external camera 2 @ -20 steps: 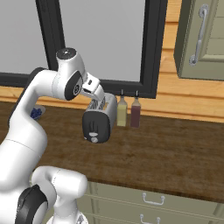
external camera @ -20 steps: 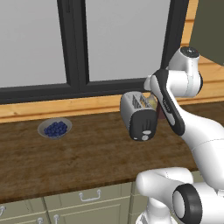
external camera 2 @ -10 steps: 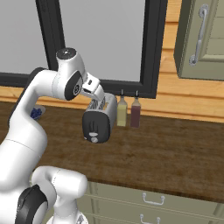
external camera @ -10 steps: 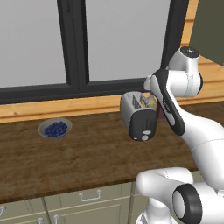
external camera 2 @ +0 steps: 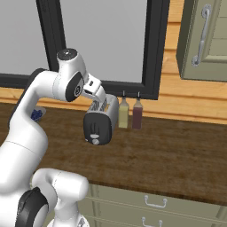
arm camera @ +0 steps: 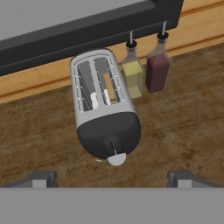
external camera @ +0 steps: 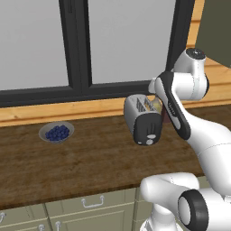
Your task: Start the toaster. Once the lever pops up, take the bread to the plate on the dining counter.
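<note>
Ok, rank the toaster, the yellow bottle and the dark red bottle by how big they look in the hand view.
1. toaster, clearly largest, though it is also nearest the camera.
2. yellow bottle and dark red bottle: they look about alike, so no ranking between them.

A glossy white robot arm (external camera: 205, 135) with rounded links, black bands at its joints and a dark disc capping its uppermost joint.
</note>
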Robot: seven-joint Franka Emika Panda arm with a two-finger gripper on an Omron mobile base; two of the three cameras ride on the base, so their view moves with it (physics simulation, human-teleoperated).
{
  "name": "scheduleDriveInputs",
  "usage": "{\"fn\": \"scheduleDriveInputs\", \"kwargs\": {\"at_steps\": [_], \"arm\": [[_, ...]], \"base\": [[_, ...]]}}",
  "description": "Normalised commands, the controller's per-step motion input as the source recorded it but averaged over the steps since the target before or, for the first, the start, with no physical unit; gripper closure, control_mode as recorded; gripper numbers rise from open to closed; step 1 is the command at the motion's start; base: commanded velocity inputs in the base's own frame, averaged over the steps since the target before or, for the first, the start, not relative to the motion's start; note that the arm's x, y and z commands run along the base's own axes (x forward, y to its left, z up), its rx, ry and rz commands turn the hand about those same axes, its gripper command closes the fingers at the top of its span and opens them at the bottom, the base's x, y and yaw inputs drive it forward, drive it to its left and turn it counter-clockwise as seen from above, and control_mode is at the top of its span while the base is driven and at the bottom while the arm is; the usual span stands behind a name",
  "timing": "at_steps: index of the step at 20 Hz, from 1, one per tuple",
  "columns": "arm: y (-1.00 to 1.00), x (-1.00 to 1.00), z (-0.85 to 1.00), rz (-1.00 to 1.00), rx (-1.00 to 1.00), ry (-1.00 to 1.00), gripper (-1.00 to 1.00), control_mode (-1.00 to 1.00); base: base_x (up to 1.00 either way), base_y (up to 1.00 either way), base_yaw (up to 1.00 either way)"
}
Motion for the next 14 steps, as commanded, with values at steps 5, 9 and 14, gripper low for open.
{"fn": "scheduleDriveInputs", "kwargs": {"at_steps": [5, 9, 14], "arm": [[0.00, 0.00, 0.00, 0.00, 0.00, 0.00, -1.00, -1.00], [0.00, 0.00, 0.00, 0.00, 0.00, 0.00, -1.00, -1.00], [0.00, 0.00, 0.00, 0.00, 0.00, 0.00, -1.00, -1.00]], "base": [[0.00, 0.00, 0.00], [0.00, 0.00, 0.00], [0.00, 0.00, 0.00]]}}
